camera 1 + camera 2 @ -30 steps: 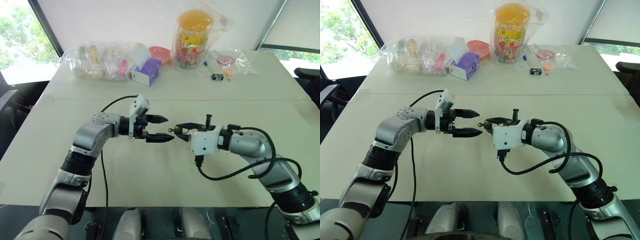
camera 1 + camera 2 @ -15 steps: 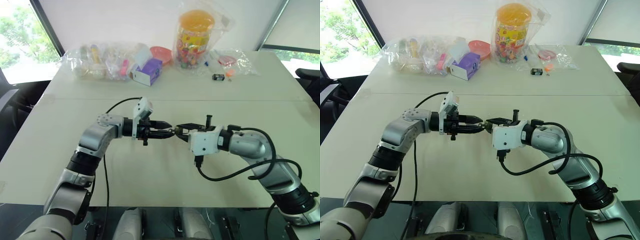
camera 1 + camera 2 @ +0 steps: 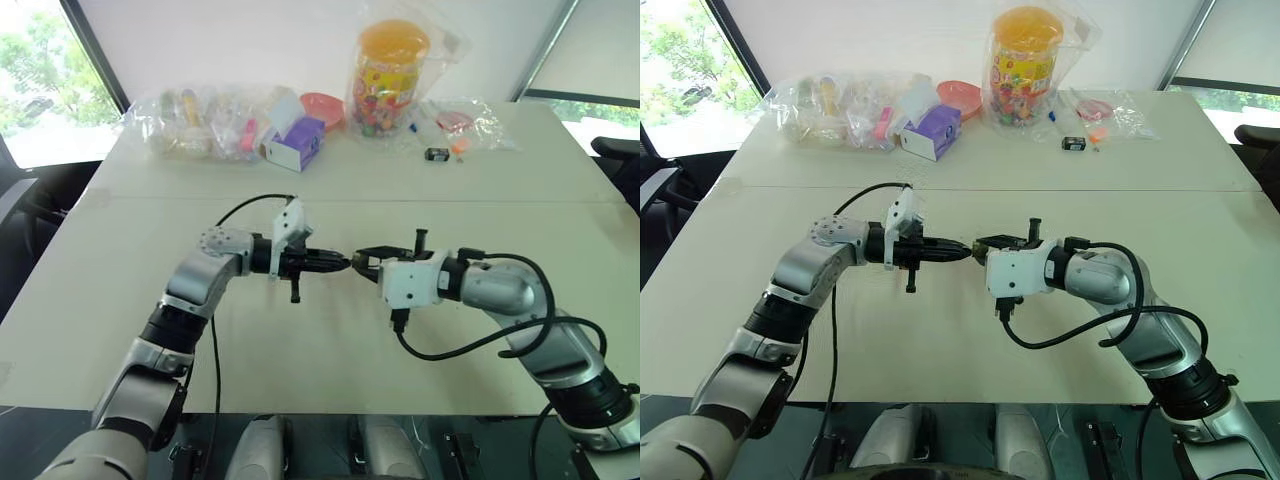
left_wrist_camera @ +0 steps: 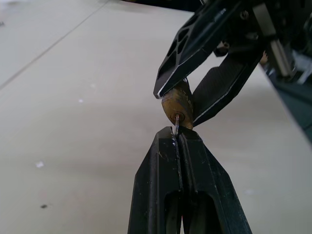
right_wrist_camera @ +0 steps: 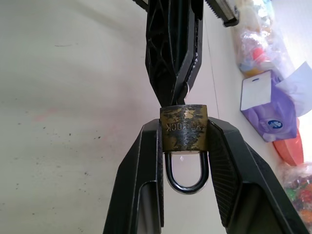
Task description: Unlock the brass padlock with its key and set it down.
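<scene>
Right tool (image 5: 184,146) clamped on the padlock (image 5: 185,127), held above the counter (image 3: 300,350); left tool (image 4: 178,141) pinched shut on the key (image 4: 175,127) seated in the padlock's keyhole. Small, hard, likely slippery; best gripped by flat sides.

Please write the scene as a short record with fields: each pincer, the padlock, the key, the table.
left pincer: shut on the key
right pincer: shut on the padlock body
padlock: brass, held above the table, shackle looks closed
key: thin metal, tip in the keyhole
table: pale top; bagged items along the far edge
</scene>
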`<state>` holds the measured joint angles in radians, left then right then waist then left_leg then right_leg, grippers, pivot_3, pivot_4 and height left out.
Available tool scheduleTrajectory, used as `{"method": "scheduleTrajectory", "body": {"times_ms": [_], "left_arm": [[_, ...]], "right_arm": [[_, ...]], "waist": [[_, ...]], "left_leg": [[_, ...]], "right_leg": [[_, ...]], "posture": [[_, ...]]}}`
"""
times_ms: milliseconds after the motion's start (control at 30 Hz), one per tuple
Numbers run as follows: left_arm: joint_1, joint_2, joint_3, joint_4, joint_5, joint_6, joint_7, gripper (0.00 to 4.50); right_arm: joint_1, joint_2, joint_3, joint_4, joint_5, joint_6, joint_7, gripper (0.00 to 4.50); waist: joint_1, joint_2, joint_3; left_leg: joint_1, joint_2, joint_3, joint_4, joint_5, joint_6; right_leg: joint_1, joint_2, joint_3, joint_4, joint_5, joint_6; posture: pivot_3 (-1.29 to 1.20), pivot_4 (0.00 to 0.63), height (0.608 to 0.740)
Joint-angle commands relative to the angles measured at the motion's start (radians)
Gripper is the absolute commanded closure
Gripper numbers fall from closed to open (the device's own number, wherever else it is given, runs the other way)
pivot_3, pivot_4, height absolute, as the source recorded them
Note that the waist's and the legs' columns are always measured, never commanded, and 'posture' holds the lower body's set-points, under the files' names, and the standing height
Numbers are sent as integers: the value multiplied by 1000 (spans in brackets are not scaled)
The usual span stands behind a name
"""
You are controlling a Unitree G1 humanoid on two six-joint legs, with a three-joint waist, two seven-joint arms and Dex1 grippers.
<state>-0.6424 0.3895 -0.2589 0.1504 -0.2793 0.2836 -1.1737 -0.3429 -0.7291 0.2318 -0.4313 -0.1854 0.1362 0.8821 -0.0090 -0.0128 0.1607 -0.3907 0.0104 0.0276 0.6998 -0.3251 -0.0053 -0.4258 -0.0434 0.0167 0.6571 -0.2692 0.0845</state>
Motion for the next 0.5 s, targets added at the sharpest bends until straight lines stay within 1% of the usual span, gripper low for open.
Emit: {"method": "scheduleTrajectory", "body": {"times_ms": [33,167,200,267,300,333,400,467,500], "left_arm": [[-6,-19,9,-4,59,-209,30,4479],[-20,-24,-13,86,192,-630,53,4479],[-25,-24,-17,113,210,-708,52,4479],[-27,-30,-9,145,204,-780,48,4479],[-26,-32,-6,154,197,-769,48,4479],[-20,-31,-2,150,174,-710,40,4479],[-4,-21,2,115,125,-534,22,4479],[8,-10,4,69,73,-403,-3,4479],[20,17,5,4,-17,-231,-46,4479]], "right_arm": [[-9,13,6,-69,64,51,43,3812],[-30,22,25,-61,101,116,82,3812],[-37,24,28,-55,106,124,88,3812],[-60,27,37,-30,96,109,90,3812],[-65,26,38,-24,94,104,92,3812],[-69,27,36,-20,92,99,90,3812],[-70,23,31,-17,87,90,87,3812],[-71,16,32,-13,80,79,88,3812],[-68,8,30,-6,70,62,84,3812]], "waist": [[0,0,0],[0,0,0],[1,0,0],[0,0,0],[0,0,0],[0,0,0],[1,0,0],[1,0,0],[-2,0,0]], "left_leg": [[0,0,0,0,0,0],[0,0,0,0,0,0],[0,0,0,0,0,0],[0,0,0,0,0,0],[0,0,0,0,0,0],[0,0,0,0,0,0],[0,0,0,0,0,0],[0,0,0,0,0,0],[0,0,0,0,0,0]], "right_leg": [[0,0,0,0,0,0],[0,-1,0,0,0,0],[0,-1,0,0,0,0],[0,-1,0,0,0,0],[0,-1,0,0,0,0],[0,-1,0,0,0,0],[0,0,-1,0,0,0],[0,0,-1,0,0,0],[0,0,-1,0,0,0]], "posture": [[0,150,735],[0,150,735],[0,150,735],[0,150,735],[0,150,735],[0,150,735],[0,150,735],[0,150,735],[0,150,735]]}}
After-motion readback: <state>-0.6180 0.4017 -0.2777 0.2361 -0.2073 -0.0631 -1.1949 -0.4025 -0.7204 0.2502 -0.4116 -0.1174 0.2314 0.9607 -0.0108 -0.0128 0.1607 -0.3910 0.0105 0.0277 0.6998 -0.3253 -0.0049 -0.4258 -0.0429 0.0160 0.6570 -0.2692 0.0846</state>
